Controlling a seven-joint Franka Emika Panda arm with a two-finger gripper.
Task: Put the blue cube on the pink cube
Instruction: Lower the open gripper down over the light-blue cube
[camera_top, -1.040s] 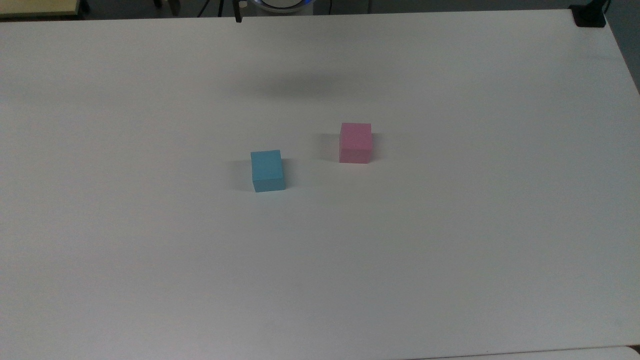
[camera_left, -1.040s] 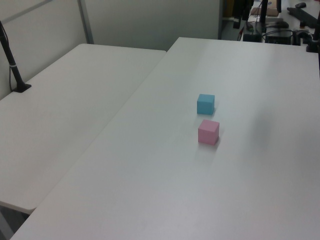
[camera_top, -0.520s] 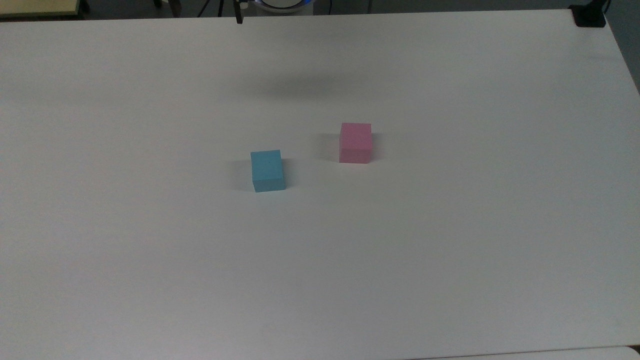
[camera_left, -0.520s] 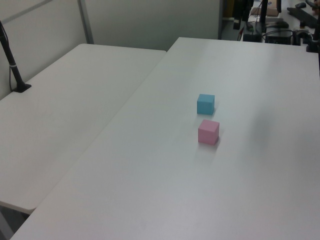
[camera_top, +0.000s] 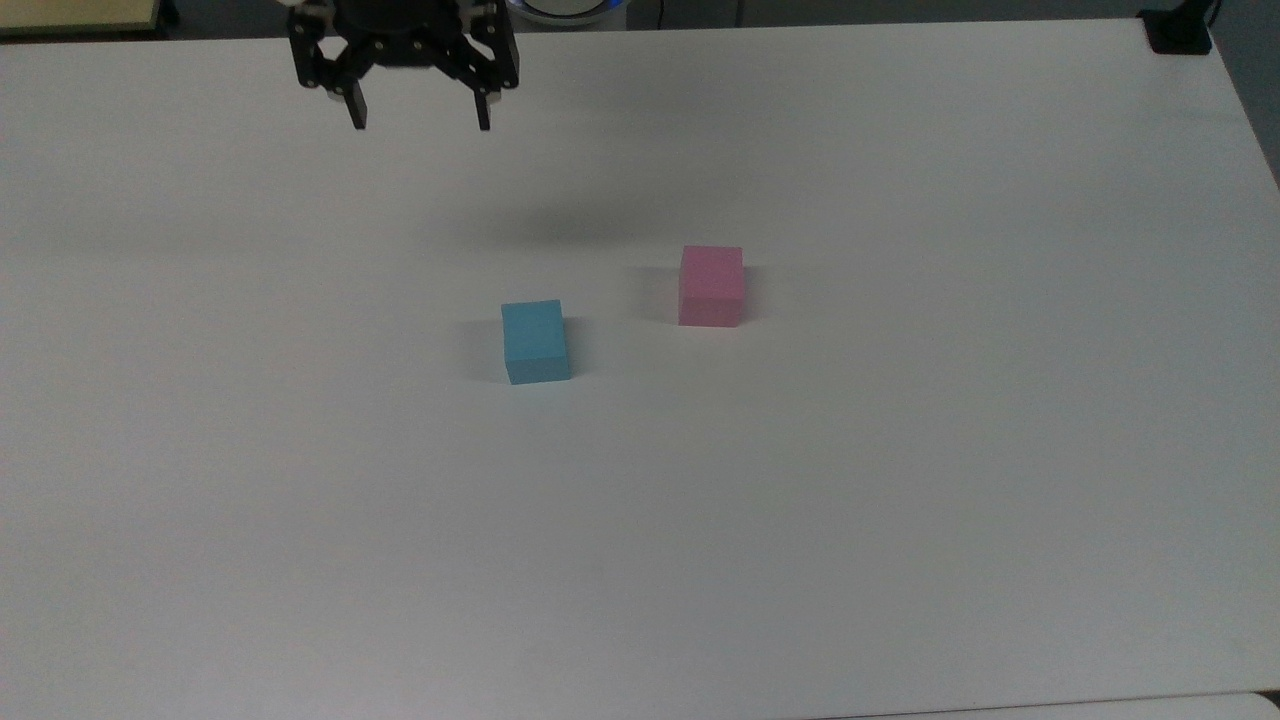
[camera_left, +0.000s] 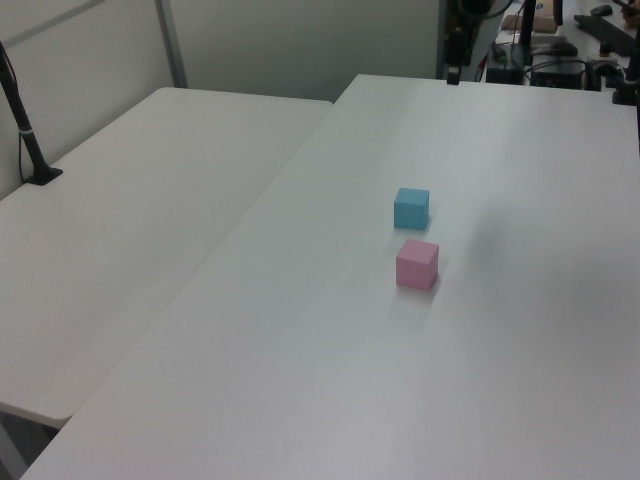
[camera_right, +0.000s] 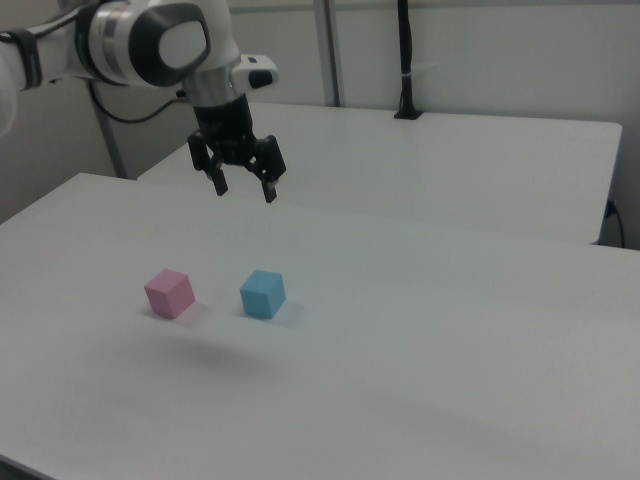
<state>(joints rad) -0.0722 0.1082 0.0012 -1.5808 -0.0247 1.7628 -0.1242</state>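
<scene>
Top view: I note the gripper (camera_top: 419, 110) at the far edge, fingers spread and empty, high above the table (camera_top: 900, 500). The blue cube (camera_top: 535, 341) sits well apart from it, left of the pink cube (camera_top: 711, 285), so I judge the approach just beginning.

No readable text, label or number anywhere.

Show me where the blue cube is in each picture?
Top view: the blue cube sits near the middle of the table, to the top view's left of the pink cube.
Left view: the blue cube is right of centre, just behind the pink cube.
Right view: the blue cube is left of centre, to the right view's right of the pink cube.
Shared landmark: the pink cube.
</scene>
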